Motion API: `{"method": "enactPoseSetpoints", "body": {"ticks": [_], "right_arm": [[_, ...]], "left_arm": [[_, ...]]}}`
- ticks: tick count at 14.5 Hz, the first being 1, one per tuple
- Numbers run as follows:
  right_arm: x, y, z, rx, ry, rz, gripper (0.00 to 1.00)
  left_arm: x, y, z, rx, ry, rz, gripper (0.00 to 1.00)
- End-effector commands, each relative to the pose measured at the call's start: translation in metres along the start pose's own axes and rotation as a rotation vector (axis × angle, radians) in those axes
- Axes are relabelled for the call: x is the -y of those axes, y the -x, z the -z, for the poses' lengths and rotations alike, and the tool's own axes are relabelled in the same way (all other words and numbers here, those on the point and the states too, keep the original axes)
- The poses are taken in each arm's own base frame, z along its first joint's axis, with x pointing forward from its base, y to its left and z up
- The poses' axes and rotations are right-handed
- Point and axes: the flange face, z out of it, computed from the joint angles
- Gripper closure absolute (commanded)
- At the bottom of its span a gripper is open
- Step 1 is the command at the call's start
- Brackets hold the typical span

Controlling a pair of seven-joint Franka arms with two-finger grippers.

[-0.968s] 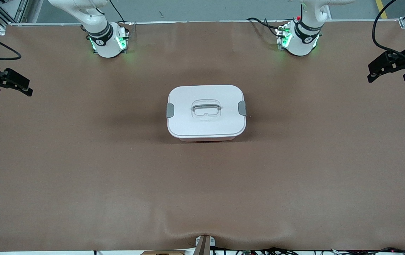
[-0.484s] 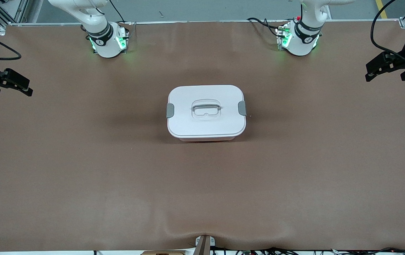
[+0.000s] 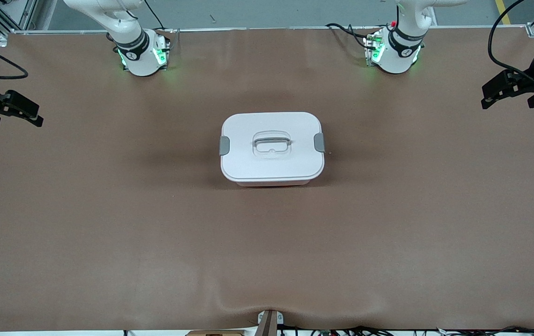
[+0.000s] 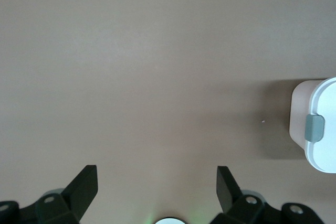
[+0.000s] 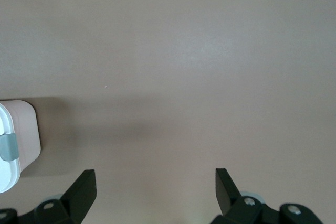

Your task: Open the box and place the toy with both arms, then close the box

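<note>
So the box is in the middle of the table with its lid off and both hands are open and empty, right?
Not quite: the front view shows the white lid on the box, grey clips at both ends. The rest holds: the box sits mid-table, and the left hand and right hand are open and empty over bare table in the wrist views.

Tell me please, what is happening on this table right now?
Nothing is being handled yet. The box sits in the middle of the table with its white lid on and both grey clips at its sides. The left gripper hangs open over the table's edge at the left arm's end, and the right gripper hangs open over the right arm's end. No toy is in view.
</note>
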Motion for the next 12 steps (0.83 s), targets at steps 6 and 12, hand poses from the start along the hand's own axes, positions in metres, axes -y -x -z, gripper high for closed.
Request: {"method": "enactPoseSetpoints", "body": {"ticks": [6, 12], "right_arm": [[-0.0012, 0.002, 0.0047, -0.003, 0.01, -0.008, 0.0], [-0.002, 0.002, 0.0047, -0.003, 0.01, -0.01, 0.0]], "left_arm": [[0.0023, -0.0023, -0.0021, -0.007, 0.022, 0.043, 0.0], [-0.0033, -0.0023, -0.0016, -0.005, 0.071, 0.089, 0.0]]}}
